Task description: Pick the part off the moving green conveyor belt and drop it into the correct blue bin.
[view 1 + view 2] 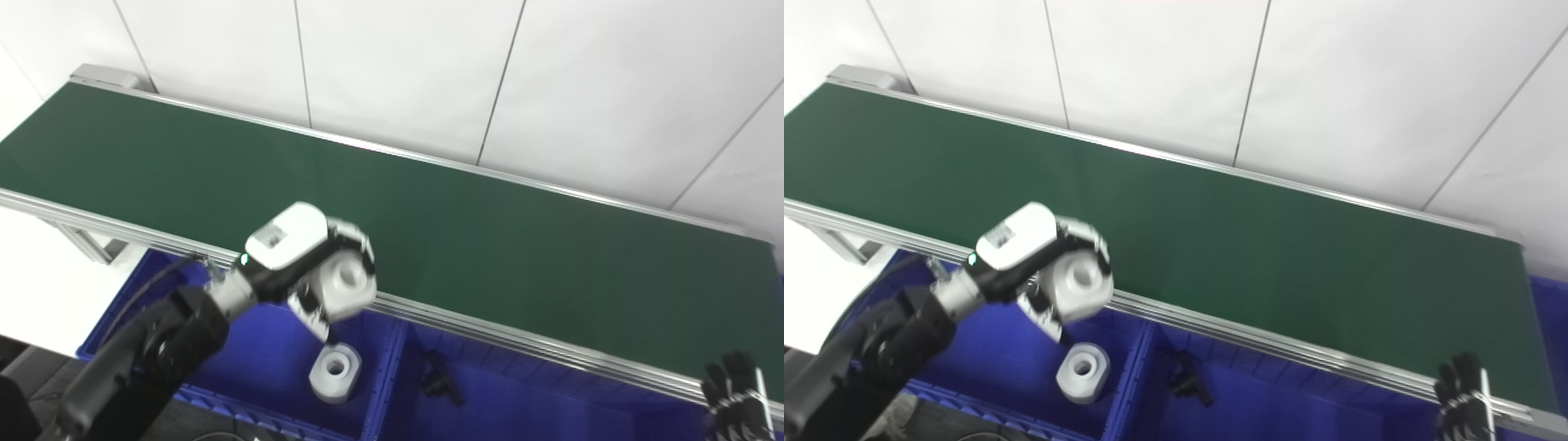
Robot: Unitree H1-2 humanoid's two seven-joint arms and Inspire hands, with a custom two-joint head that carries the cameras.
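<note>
My left hand is shut on a white cylindrical part with a centre hole. It holds the part over the near rail of the green conveyor belt, above the left blue bin. A second white part of the same shape lies in that bin. My right hand is at the bottom right, fingers up, near the belt's rail, holding nothing. The belt surface is bare.
A second blue bin to the right holds a small black part. A divider wall separates the two bins. The belt's aluminium rail runs along the bins. A white panelled wall is behind.
</note>
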